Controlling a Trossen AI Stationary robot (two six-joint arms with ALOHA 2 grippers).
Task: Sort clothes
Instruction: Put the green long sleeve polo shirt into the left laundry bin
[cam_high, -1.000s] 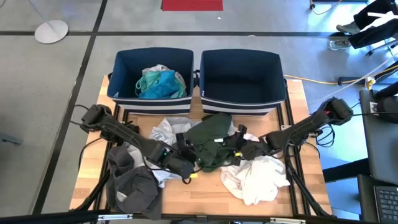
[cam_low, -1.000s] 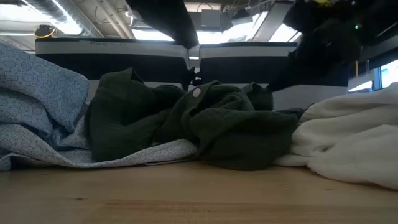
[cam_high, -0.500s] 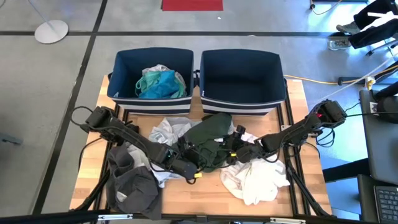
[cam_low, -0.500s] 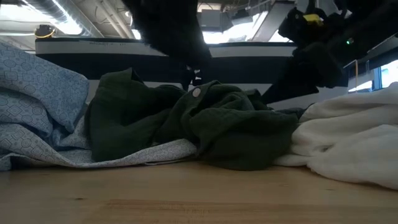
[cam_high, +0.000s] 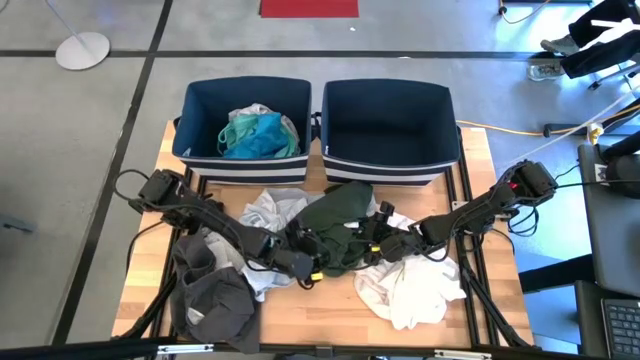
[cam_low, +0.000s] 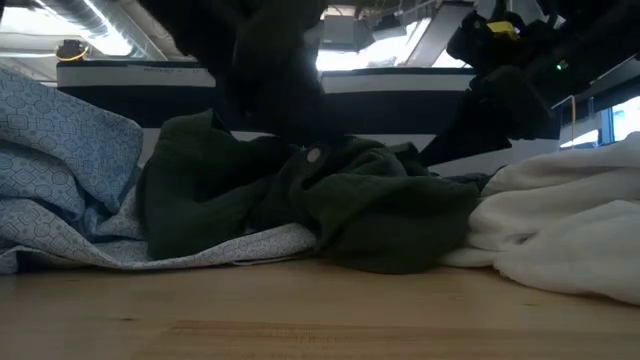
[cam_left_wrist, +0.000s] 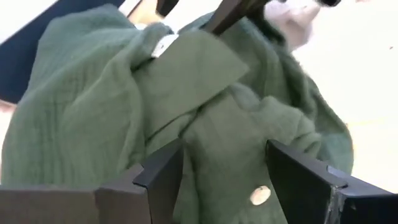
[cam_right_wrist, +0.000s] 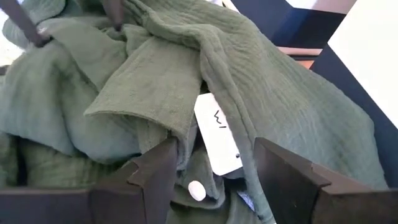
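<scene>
Two fabric bins (cam_high: 386, 125) stand side by side at the table's (cam_high: 330, 320) far edge — some clothes (cam_high: 258, 133) in the left bin; the other clothes (cam_high: 338, 225) lie spread before them, the green shirt between both grippers.

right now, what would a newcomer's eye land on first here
The dark green shirt, heaped mid-table just in front of the two navy bins, with the left gripper and right gripper open and closing in on it from either side. Next, the turquoise garment in the left bin, then the white garment front right.
</scene>
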